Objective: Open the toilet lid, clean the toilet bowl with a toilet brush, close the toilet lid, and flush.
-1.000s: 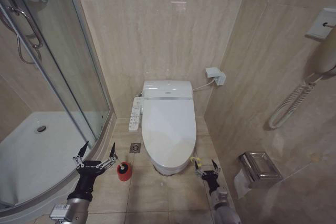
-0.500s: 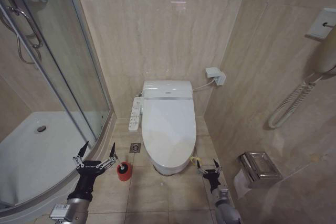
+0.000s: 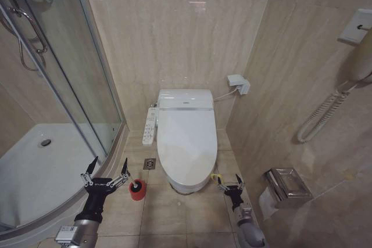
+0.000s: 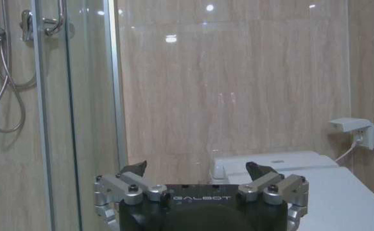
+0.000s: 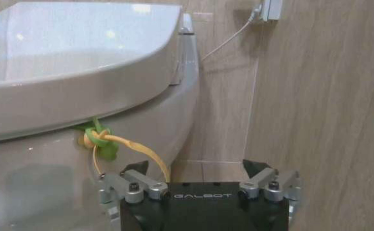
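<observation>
The closed toilet lid point(image 3: 187, 137), centre frame, looks stiff, glossy and likely slippery, best lifted by its yellow-green band point(image 5: 100, 139) at lower centre, just before the right gripper point(image 3: 230, 185), whose jaws stand open and empty, like the left gripper point(image 3: 106, 170) at lower left.

We face beige tiled walls point(image 3: 174, 39), a glass shower point(image 3: 64, 85) on our left, a handset point(image 3: 363, 56) on our right.
</observation>
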### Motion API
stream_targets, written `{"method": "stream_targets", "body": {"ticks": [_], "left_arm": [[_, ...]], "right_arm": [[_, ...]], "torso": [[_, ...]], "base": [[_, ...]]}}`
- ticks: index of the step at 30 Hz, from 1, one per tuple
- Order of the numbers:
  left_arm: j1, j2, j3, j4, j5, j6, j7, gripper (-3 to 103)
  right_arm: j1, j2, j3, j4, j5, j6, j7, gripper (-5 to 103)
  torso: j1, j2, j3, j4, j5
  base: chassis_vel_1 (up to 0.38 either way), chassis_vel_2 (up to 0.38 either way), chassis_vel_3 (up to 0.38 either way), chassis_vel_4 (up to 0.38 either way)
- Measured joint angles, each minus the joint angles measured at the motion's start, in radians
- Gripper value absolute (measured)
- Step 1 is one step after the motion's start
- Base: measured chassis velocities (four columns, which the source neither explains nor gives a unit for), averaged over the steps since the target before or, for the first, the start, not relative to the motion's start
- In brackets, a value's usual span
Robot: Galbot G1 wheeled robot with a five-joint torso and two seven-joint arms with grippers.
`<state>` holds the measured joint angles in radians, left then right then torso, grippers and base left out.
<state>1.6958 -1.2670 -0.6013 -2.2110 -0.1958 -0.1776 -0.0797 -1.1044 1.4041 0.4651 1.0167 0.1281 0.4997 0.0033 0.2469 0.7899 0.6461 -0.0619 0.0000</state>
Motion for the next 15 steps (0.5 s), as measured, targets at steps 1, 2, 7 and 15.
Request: {"method": "stream_targets", "body": {"ticks": [1, 2, 7, 15], "left_arm": [[0.000, 0.000, 0.000, 0.000, 0.000, 0.000, 0.000, 100], [0.000, 0.000, 0.000, 0.000, 0.000, 0.000, 0.000, 100], [0.000, 0.000, 0.000, 0.000, 0.000, 0.000, 0.000, 100], [0.000, 0.000, 0.000, 0.000, 0.000, 0.000, 0.000, 100]], "right_arm": [[0.001, 0.001, 0.002, -0.004, -0.005, 0.003, 0.000, 96], [0.001, 0.001, 0.002, -0.004, -0.005, 0.003, 0.000, 96], [0.001, 0.002, 0.011, -0.014, -0.014, 0.017, -0.004, 96], [-0.013, -0.010, 0.014, 0.007, -0.014, 0.017, -0.002, 43]], "torso": [[0.000, 0.000, 0.000, 0.0000, 0.0000], [0.000, 0.000, 0.000, 0.0000, 0.0000], [0.000, 0.000, 0.000, 0.0000, 0.0000], [0.000, 0.000, 0.000, 0.0000, 0.0000]], "base": [[0.000, 0.000, 0.000, 0.000], [0.000, 0.000, 0.000, 0.000], [0.000, 0.000, 0.000, 0.000], [0.000, 0.000, 0.000, 0.000]]}}
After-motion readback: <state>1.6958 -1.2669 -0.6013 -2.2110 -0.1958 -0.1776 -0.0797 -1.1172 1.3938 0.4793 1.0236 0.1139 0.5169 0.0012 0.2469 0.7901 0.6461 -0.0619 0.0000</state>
